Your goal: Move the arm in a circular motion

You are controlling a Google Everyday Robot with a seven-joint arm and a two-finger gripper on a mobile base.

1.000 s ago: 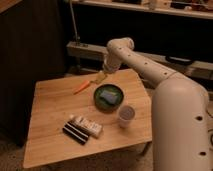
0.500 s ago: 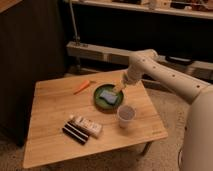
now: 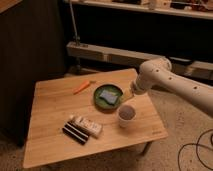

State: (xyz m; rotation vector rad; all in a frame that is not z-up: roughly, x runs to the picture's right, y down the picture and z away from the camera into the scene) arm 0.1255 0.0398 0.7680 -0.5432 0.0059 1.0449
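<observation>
- The arm (image 3: 172, 85) is a thick white tube with rounded joints and small dark dots; it enters from the right side of the view and reaches left and down toward the right edge of the wooden table (image 3: 50, 107).
- Its elbow-like joint sits above the table's far right corner, and the last segment slopes down from there toward the table top.
- The gripper (image 3: 127, 93) is the small yellowish-tan tip at the end of the arm; it hangs over the right part of the table, just beside the right rim of the green plate (image 3: 97, 98) and just behind the white cup (image 3: 126, 114).
- Whether the jaws are apart or together cannot be told from this view.
- The green plate lies near the middle of the table, slightly toward the far edge, and a blue sponge (image 3: 107, 96) rests on it.
- The white cup stands upright near the right edge, in front of the plate.
- An orange carrot (image 3: 81, 87) lies flat toward the far edge, left of the plate and apart from it.
- A white packet (image 3: 87, 125) and a dark packet (image 3: 75, 133) lie side by side, touching, near the front edge, left of the cup.
- A dark cabinet (image 3: 30, 45) stands past the table's left far corner, and a grey metal shelf rail (image 3: 105, 54) runs behind the far edge.
- A dark cable (image 3: 196, 150) loops on the speckled floor beyond the right front corner.
</observation>
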